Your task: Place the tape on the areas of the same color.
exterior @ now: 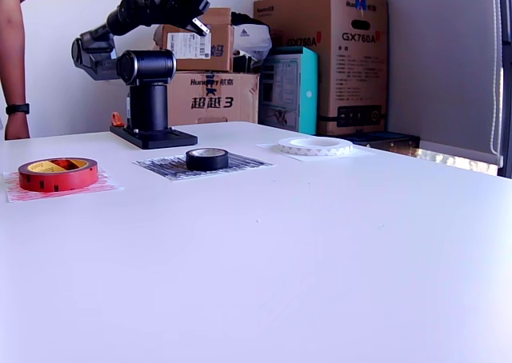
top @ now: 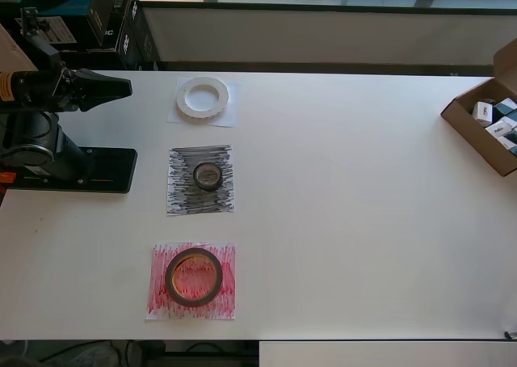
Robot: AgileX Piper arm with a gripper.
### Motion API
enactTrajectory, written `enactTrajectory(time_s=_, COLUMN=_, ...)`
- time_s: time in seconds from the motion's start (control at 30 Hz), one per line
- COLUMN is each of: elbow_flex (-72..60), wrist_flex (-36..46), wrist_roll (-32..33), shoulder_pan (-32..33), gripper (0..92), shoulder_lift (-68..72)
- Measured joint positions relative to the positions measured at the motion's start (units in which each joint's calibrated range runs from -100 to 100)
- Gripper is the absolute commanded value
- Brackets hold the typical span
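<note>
The wide flat white ring lies on the plain white sheet. The small black roll lies on the black scribbled sheet. The larger red-brown roll with a yellowish core lies on the red scribbled sheet. The exterior view shows the same: white ring, black roll, red roll. My gripper is raised above the table at the overhead view's left, near the arm's base, well away from all rolls. Its fingers stand apart and hold nothing.
The arm's black base plate sits at the table's left edge in the overhead view. An open cardboard box of small packs stands at the right edge. Stacked cartons stand behind the table. A person's arm shows at the exterior view's left.
</note>
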Motion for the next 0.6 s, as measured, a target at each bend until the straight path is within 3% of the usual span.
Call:
enactTrajectory(time_s=0.37, elbow_flex=8.35, wrist_flex=-15.46, wrist_roll=-3.49, shoulder_pan=1.72, gripper=0.0, shoulder_lift=-3.61)
enactTrajectory(time_s=0.6, elbow_flex=8.35, wrist_flex=-17.46, wrist_roll=-3.49, shoulder_pan=0.88, gripper=0.0, shoulder_lift=-3.36)
